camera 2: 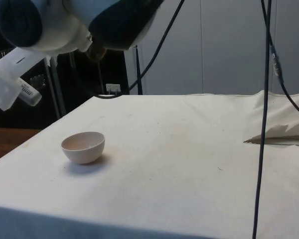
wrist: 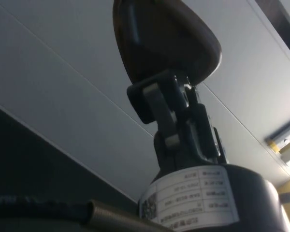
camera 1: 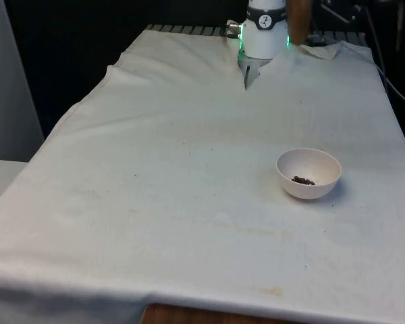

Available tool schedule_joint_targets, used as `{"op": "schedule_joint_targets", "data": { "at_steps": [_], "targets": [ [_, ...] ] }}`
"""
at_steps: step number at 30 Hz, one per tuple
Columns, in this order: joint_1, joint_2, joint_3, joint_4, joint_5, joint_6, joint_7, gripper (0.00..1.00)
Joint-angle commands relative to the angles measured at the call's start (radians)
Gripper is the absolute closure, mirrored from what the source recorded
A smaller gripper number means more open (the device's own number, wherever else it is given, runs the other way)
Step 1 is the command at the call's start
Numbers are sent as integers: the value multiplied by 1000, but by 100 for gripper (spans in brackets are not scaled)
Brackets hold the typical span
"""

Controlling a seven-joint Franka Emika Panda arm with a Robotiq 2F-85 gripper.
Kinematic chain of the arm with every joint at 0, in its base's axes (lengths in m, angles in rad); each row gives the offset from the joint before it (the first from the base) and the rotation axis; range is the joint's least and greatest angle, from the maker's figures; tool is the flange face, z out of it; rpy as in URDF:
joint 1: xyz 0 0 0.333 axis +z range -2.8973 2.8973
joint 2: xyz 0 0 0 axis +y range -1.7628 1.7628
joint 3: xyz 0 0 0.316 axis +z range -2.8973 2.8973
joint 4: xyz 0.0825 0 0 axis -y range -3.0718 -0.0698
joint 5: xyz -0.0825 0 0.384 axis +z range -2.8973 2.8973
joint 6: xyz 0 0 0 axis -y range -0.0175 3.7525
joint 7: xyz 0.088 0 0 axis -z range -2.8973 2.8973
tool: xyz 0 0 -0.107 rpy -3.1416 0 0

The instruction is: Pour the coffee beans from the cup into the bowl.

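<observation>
Coffee beans are lying in the white bowl toward the front view's right. From the side, that bowl is sitting on the white cloth. Through the wrist camera, the claw is clamping a brown cup, fingers closed on it.

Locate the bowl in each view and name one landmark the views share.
Front view: the white bowl sits on the cloth toward the front view's right, a few coffee beans inside.
Side view: the bowl stands near the table's left edge, its inside hidden by the rim.
Wrist view: the camera looks at a brown cup held by the gripper, not the table.
Shared landmark: the white cloth.
</observation>
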Motion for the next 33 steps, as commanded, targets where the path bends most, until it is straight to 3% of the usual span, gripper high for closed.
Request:
{"op": "schedule_joint_targets", "data": {
  "at_steps": [1, 6, 7, 8, 9, 15, 16, 17, 22, 23, 24, 25, 32, 33],
  "targets": [
    [-15, -8, 6, -6, 16, 21, 5, 100],
    [-26, -14, 3, -6, 35, 30, 13, 100],
    [-14, -6, -4, 0, 26, 10, 12, 100],
    [-32, -16, 3, -6, 42, 35, 17, 100],
    [-35, -17, 3, -6, 45, 37, 18, 100],
    [-49, -28, -9, -10, 70, 56, 25, 100],
    [-35, -19, -17, 0, 62, 35, 24, 100],
    [-50, -30, -11, -10, 73, 59, 26, 100],
    [-58, -40, -24, -11, 94, 84, 28, 100],
    [-59, -46, -31, -12, 106, 98, 30, 100],
    [-45, -37, -42, -2, 100, 77, 28, 100],
    [-59, -48, -35, -12, 111, 104, 30, 100],
    [-63, -61, -57, -11, 152, 144, 37, 100],
    [-50, -51, -63, -3, 142, 120, 35, 100]
  ]
}}
